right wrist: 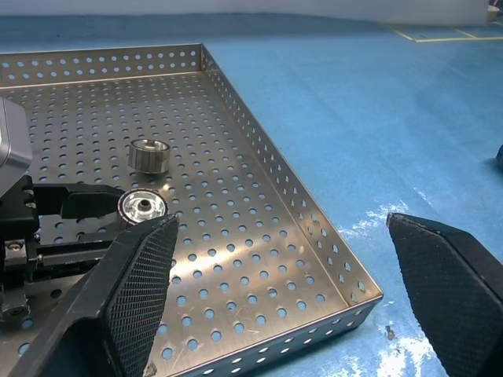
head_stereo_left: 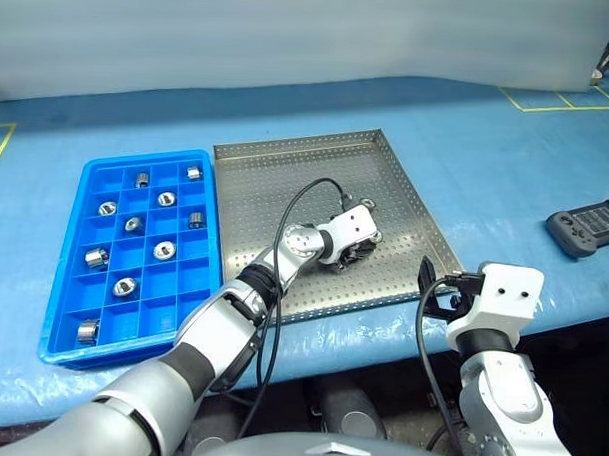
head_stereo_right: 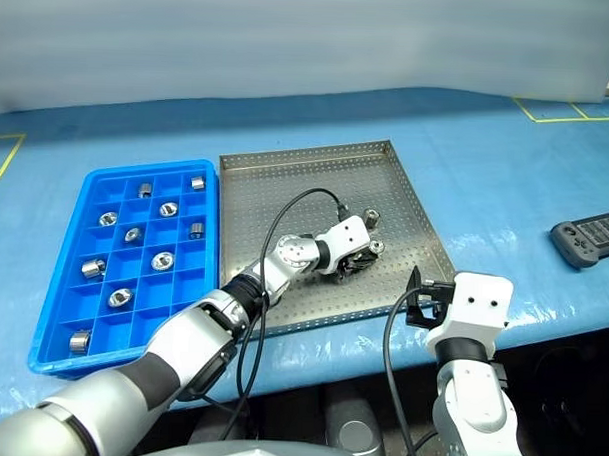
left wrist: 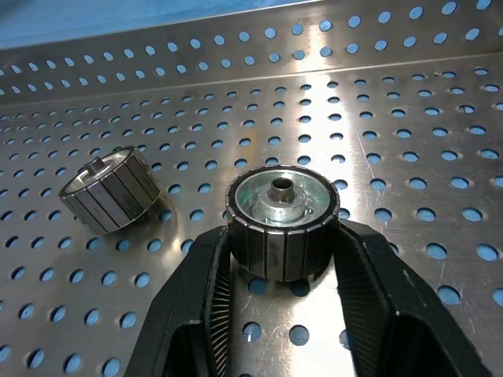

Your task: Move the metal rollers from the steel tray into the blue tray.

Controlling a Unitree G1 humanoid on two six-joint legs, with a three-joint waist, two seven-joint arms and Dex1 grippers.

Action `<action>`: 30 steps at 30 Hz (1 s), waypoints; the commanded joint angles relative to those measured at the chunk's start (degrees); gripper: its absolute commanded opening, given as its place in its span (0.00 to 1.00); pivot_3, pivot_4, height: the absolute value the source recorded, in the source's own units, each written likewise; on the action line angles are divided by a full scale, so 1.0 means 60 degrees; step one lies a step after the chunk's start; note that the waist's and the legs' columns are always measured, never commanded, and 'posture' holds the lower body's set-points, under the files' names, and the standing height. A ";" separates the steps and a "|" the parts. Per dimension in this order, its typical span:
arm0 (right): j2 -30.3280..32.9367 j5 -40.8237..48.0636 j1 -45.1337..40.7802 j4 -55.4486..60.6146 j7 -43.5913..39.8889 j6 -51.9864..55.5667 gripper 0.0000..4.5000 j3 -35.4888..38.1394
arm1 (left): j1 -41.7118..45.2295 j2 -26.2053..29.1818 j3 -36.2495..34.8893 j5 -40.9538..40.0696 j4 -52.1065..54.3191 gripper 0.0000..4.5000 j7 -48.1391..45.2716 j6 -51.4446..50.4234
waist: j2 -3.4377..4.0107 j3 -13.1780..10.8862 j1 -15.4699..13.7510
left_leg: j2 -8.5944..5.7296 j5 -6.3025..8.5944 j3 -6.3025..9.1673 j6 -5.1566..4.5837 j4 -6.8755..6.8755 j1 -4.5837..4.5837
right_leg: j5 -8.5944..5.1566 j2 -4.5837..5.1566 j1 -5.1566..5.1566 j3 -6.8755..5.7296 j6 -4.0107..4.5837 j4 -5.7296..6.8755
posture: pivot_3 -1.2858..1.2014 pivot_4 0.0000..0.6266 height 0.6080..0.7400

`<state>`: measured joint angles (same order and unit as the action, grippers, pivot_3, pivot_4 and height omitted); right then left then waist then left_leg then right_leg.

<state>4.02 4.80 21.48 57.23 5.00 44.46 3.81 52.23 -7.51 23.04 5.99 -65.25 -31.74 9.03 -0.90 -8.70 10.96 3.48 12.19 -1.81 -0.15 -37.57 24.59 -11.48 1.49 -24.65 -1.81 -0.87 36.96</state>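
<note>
The left hand (left wrist: pixel 275 314) is clamped on one of the metal rollers (left wrist: pixel 279 218) on the steel tray (head_stereo_left: pixel 286 177); a second roller (left wrist: pixel 110 188) lies near it. The right hand (right wrist: pixel 283 290) is held wide apart and empty at the tray's near corner. Ten rollers are seen in the blue tray (head_stereo_left: pixel 65 345) alongside on the bench (head_stereo_left: pixel 487 164); no writing can be read.

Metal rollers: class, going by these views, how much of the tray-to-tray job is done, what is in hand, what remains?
Done: ten rollers sit in the blue tray. In hand: the left gripper is shut on a metal roller, not yet lifted off the steel tray. Left: that roller and a second roller beside it. The right gripper is open, holding nothing.
</note>
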 commanded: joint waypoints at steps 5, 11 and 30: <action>0.0054 -0.0017 -0.0269 0.0452 -0.0064 0.0174 1.00 -0.0109 | 0.0115 -0.1672 -0.0458 -0.0545 0.0832 0.37 -0.0160 0.0154 | -0.0002 -0.0002 -0.0017 | 0.0000 0.0000 0.0002 0.0000 0.0000 -0.0002 | 0.0000 0.0001 0.0000 0.0004 0.0000 0.0000 | 0.41 0.24 1.00; 0.0282 0.0099 -0.1410 -0.0044 -0.0388 0.0510 1.00 -0.0565 | -0.0621 -0.0590 -0.0867 -0.1500 0.3967 0.37 -0.0690 -0.1273 | -0.0002 -0.0001 -0.0144 | -0.0002 -0.0002 0.0002 -0.0003 0.0005 -0.0006 | 0.0005 0.0001 -0.0003 0.0022 -0.0007 0.0001 | 0.45 0.24 1.00; 0.1237 0.0447 -0.4520 -0.2284 -0.2161 0.0741 1.00 -0.1883 | -0.4493 0.3154 -0.2537 -0.1749 1.3191 0.37 0.1247 -0.6871 | 0.0001 -0.0005 -0.1884 | -0.0011 -0.0011 -0.0029 -0.0011 0.0037 -0.0026 | 0.0041 -0.0017 0.0000 0.0042 -0.0064 -0.0007 | 0.55 0.24 1.00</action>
<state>11.03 7.04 -4.60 42.83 -7.12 49.40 -7.24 25.60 11.46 8.28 -4.43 8.18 -24.89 -30.95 -0.89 -8.72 -0.34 3.41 12.12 -1.98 -0.21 -37.37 24.46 -11.24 1.39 -24.65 -1.57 -1.25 36.90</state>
